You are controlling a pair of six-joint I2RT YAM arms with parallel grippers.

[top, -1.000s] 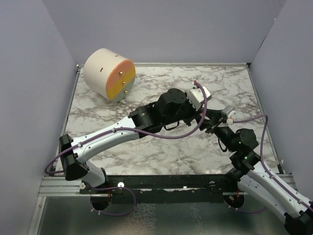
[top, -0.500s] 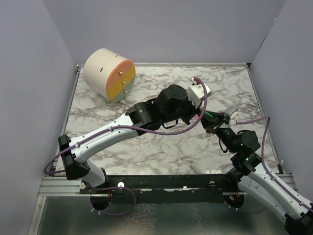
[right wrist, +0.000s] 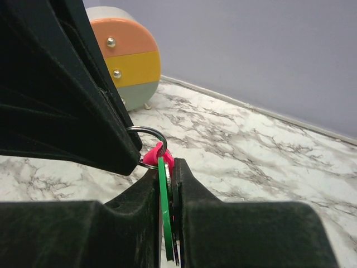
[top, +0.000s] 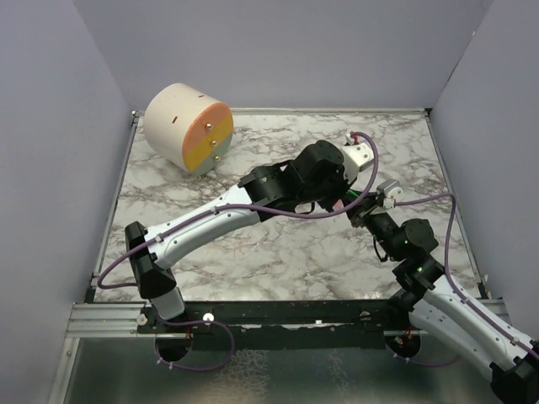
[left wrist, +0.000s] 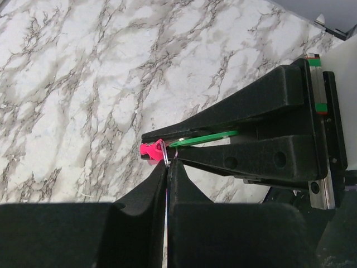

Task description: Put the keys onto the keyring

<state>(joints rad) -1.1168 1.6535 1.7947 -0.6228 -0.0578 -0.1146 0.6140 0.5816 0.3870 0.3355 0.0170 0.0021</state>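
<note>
Find the green key (left wrist: 203, 138) clamped flat in the right gripper (right wrist: 166, 170), long axis lying 3 to 9 o'clock in the left wrist view, nose toward 9. Meets the keyring (left wrist: 165, 154) there, touching or just beside the wire (cannot tell whether threaded). Note the ring pinched tight in the left gripper (left wrist: 168, 167), reaching up from 6, pink tag (left wrist: 148, 151) jutting toward 9. Held above the marble table (left wrist: 83, 84), both. Probably calls for working the nose toward 9 along the coil.

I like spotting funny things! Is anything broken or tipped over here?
Nothing stands out. The left fingers pinch the keyring, the right fingers pinch the green key beside it. The round drawer box sits in the far corner.
</note>
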